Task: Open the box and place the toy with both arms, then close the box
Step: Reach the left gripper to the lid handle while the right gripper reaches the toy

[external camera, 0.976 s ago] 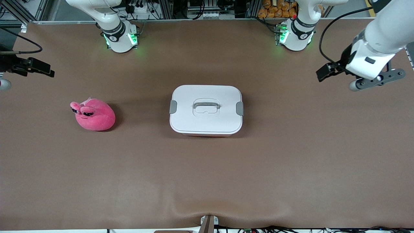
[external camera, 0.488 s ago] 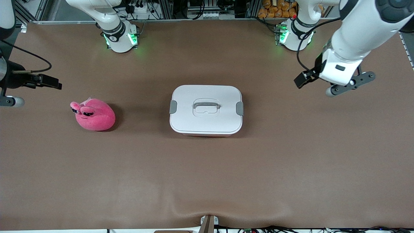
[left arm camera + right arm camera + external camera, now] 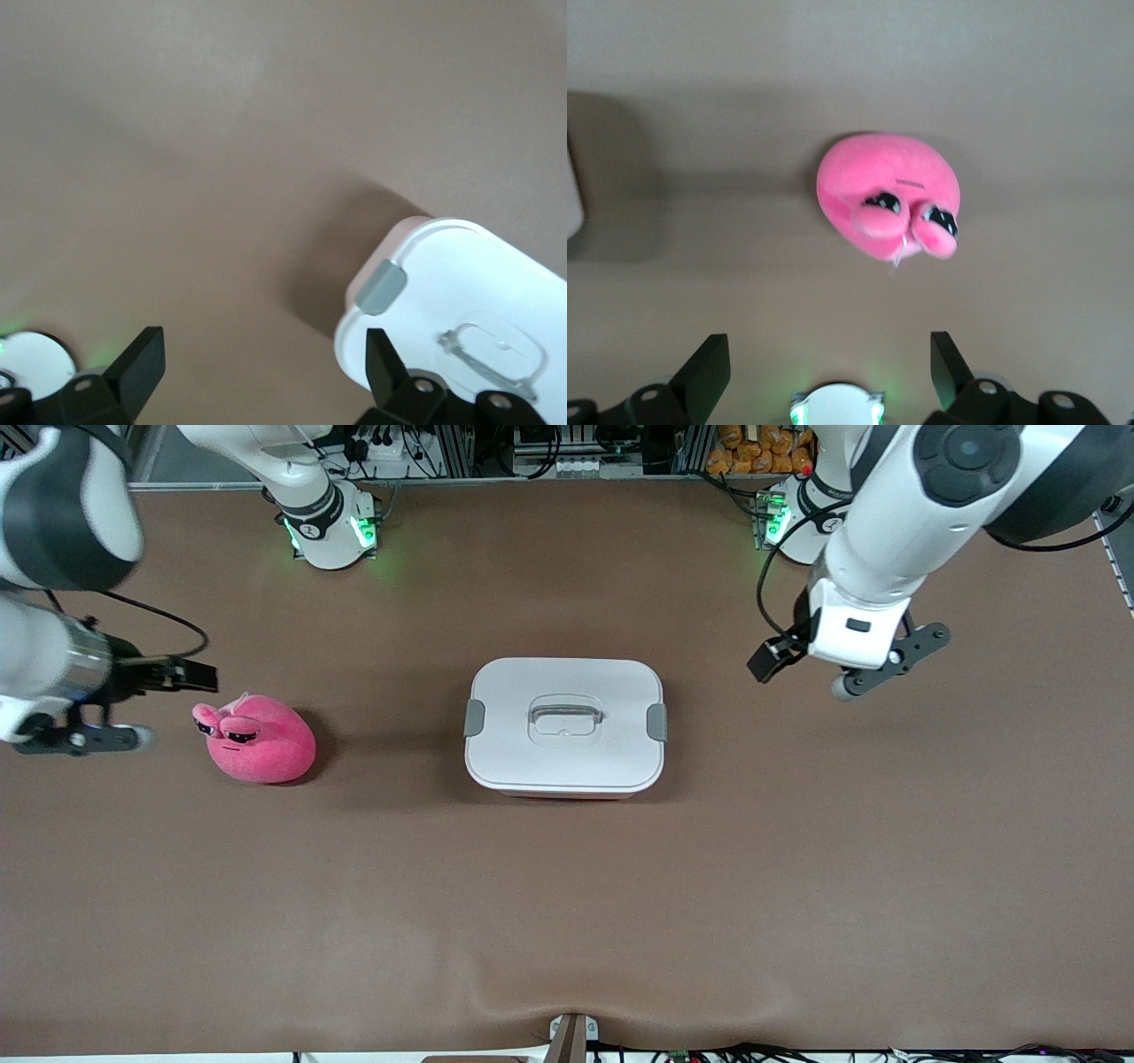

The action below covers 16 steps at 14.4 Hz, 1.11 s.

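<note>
The box [image 3: 564, 726] stands shut mid-table, with a white lid, grey side clips and a recessed handle. The left wrist view shows one end of the box [image 3: 469, 310] and one clip [image 3: 384, 287]. The pink toy [image 3: 257, 740] lies on the table toward the right arm's end, and also shows in the right wrist view [image 3: 886, 195]. My left gripper [image 3: 769, 662] is open and empty over bare table beside the box, toward the left arm's end; its jaws [image 3: 263, 367] are wide apart. My right gripper [image 3: 190, 676] is open and empty high above the table, still short of the toy; its jaws [image 3: 830, 367] are wide apart.
The two arm bases [image 3: 332, 527] [image 3: 802, 522] glow green along the table's edge farthest from the front camera. Cables and equipment sit past that edge. A small mount [image 3: 571, 1036] sits at the edge nearest the front camera. The brown table [image 3: 567, 903] is bare elsewhere.
Both arms have swung in from the table's ends. The left gripper has moved toward the box, the right gripper toward the toy. The box and the toy have not moved.
</note>
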Available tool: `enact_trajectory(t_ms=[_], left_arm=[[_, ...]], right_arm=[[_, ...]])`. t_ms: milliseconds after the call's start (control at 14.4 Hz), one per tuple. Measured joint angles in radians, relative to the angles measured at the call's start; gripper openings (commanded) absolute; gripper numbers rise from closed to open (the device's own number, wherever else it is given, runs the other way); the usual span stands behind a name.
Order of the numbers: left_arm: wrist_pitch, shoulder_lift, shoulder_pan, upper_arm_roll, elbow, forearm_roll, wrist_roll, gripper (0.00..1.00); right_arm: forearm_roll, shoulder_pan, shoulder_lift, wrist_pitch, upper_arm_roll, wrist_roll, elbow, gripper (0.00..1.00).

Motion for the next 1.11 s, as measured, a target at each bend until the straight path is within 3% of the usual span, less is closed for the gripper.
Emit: enact_trajectory(t_ms=[209,348,766,1115], left_arm=[[0.056,0.042,-0.017,-0.056,0.000,0.001,-0.175,1.00],[0.098,0.075,-0.061,-0.060,0.000,0.011,-0.300,1.00],[0.237,0.198,-0.217,-0.063,0.000,0.095,-0.720,1.00],[0.330,0.300,-0.304,-0.063,0.006,0.187,-1.013,1.00]], right_arm=[[-0.122,0.138,0.110,0.043,0.002,0.014,0.003,1.00],[-0.139,0.180,0.164,0.049,0.002,0.021,0.014,1.00],[-0.008,0.125,0.212,0.078,-0.013,-0.133,0.015,1.00],[0.025,0.024,0.244,0.245,-0.016,-0.400,-0.054,1.00]])
